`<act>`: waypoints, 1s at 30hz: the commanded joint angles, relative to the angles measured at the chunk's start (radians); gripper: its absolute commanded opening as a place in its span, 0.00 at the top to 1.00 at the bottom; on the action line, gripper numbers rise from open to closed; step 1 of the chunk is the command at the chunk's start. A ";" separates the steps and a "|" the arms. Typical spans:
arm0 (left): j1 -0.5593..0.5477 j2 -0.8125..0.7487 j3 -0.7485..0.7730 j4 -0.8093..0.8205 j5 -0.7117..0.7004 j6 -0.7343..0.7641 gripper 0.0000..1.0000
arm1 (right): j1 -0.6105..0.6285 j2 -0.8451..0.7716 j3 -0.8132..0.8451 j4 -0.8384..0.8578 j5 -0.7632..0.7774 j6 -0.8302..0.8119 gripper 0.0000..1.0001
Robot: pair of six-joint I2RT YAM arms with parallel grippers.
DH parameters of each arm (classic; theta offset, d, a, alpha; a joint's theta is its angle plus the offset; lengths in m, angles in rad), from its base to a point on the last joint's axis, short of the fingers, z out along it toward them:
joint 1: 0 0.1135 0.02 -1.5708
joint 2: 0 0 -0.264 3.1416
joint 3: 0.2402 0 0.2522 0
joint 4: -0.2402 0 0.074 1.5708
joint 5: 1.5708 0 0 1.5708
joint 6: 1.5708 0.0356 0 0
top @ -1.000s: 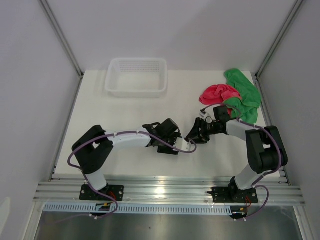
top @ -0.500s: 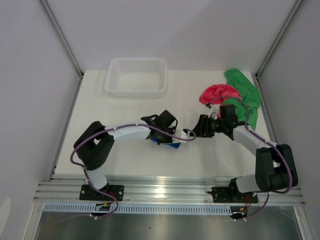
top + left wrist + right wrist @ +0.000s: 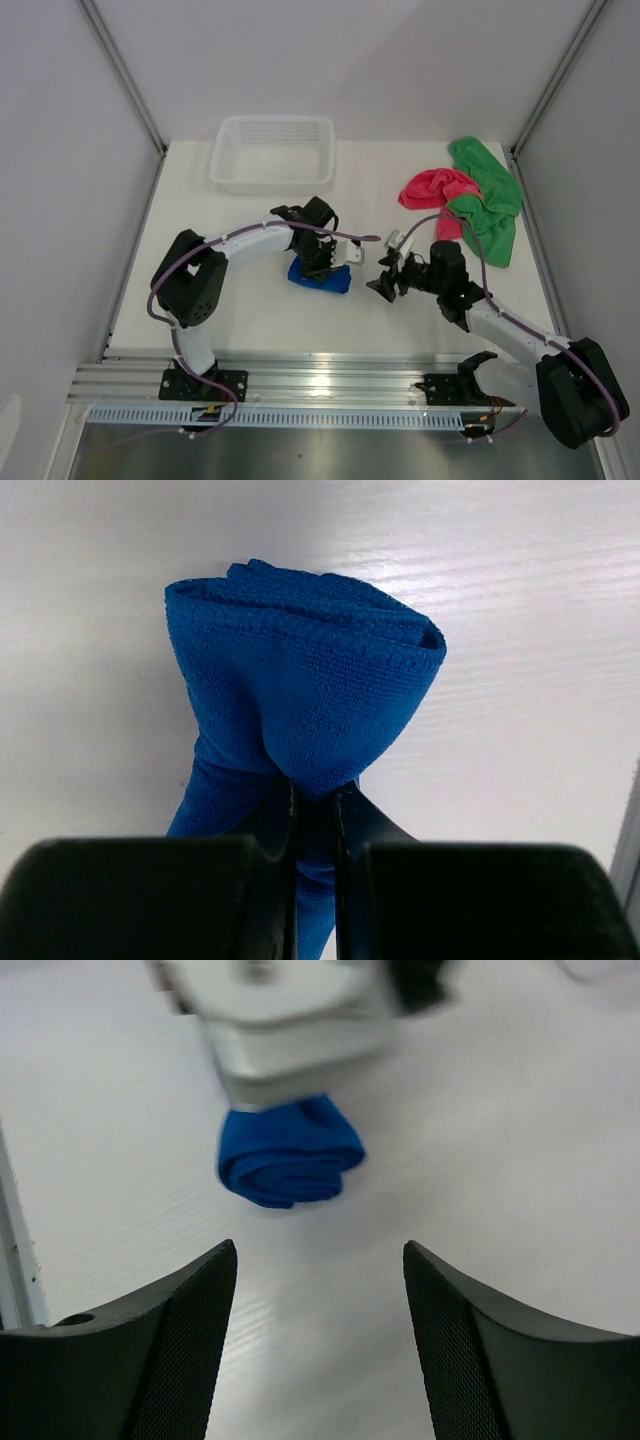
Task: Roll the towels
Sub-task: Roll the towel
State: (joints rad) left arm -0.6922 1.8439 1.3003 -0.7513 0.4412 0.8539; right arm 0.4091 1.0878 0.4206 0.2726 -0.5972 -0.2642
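The blue towel point(image 3: 320, 277) lies rolled into a short bundle at mid-table. My left gripper point(image 3: 323, 256) reaches down onto it from the far side. In the left wrist view that gripper point(image 3: 315, 792) is shut on a pinch of the blue towel point(image 3: 300, 670), with cloth squeezed between its jaws. My right gripper point(image 3: 386, 284) hovers to the right of the roll, apart from it. It stands open point(image 3: 318, 1252), nothing between its fingers, and faces the roll's spiral end point(image 3: 290, 1157). The pink-red towel point(image 3: 437, 187) and the green towel point(image 3: 492, 190) lie crumpled together at the back right.
A white mesh basket point(image 3: 272, 153) stands at the back, left of centre. Metal frame posts rise at both back corners. The left arm's white wrist point(image 3: 290, 1030) fills the top of the right wrist view, just above the roll.
The left gripper has shut on the blue towel and shifted towards the back left, uncovering the roll. The right gripper has risen a little and turned sharply, and its jaws stand wider.
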 commanded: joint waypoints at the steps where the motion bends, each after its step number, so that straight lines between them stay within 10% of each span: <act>1: 0.023 0.020 0.022 -0.118 0.094 0.036 0.98 | 0.146 -0.008 -0.028 0.117 0.059 -0.285 0.30; 23: 0.053 0.064 0.083 -0.217 0.151 0.082 0.97 | 0.399 0.337 -0.029 0.551 0.256 -0.389 0.30; 30: 0.054 0.066 0.086 -0.218 0.152 0.085 0.97 | 0.399 0.227 -0.026 0.400 0.278 -0.437 0.30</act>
State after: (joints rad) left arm -0.6430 1.8919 1.3685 -0.9321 0.5621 0.9108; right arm 0.8040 1.3849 0.3691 0.6807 -0.3531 -0.6643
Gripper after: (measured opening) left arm 0.089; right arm 0.703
